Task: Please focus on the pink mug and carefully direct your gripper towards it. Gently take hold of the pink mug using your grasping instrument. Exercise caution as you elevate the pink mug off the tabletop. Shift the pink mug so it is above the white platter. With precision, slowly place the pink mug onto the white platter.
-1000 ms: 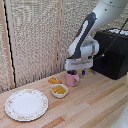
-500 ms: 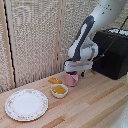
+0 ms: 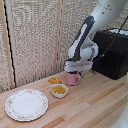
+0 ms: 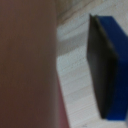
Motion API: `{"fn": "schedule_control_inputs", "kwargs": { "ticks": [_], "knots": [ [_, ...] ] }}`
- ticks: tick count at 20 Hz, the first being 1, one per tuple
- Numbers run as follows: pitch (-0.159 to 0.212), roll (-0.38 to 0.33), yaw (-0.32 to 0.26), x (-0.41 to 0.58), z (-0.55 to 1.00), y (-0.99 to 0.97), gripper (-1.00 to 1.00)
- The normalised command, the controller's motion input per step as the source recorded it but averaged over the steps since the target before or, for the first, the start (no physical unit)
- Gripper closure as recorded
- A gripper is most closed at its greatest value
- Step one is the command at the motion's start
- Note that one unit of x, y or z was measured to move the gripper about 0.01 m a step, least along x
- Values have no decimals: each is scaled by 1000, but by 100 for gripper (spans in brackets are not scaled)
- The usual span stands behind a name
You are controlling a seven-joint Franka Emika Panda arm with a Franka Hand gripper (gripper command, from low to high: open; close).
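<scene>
The platter (image 3: pixel 27 104) lies nearest, flat on the wooden table (image 3: pixel 95 102) toward the exterior view's left, with nothing on it. Just behind and to its right sits a small white bowl (image 3: pixel 59 90) with orange contents, and an orange piece (image 3: pixel 54 80) lies on the table behind the bowl. Farther back stands the mug (image 3: pixel 73 79), on the table and well apart from the platter — the gripper (image 3: pixel 77 74) is down right over it, the white arm (image 3: pixel 92 30) rising behind. In the wrist view a pink blur fills one side and a blue-edged finger (image 4: pixel 106 70) stands beside it, bare table between them; whether the fingers press the mug I cannot tell. A black box (image 3: pixel 113 52) sits at the far right.
</scene>
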Motion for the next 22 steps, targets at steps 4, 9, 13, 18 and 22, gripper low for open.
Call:
{"fn": "schedule_control_inputs", "kwargs": {
  "ticks": [4, 9, 13, 18, 22],
  "knots": [
    [-12, 0, 0, 0, 110, 0, 100],
    [-42, 41, -9, 0, 616, 13, 100],
    [-29, 51, 0, 0, 876, 174, 100],
    [-12, 2, 2, 0, 829, 536, 100],
    [0, 0, 16, 0, 644, 766, 100]
  ]
}}
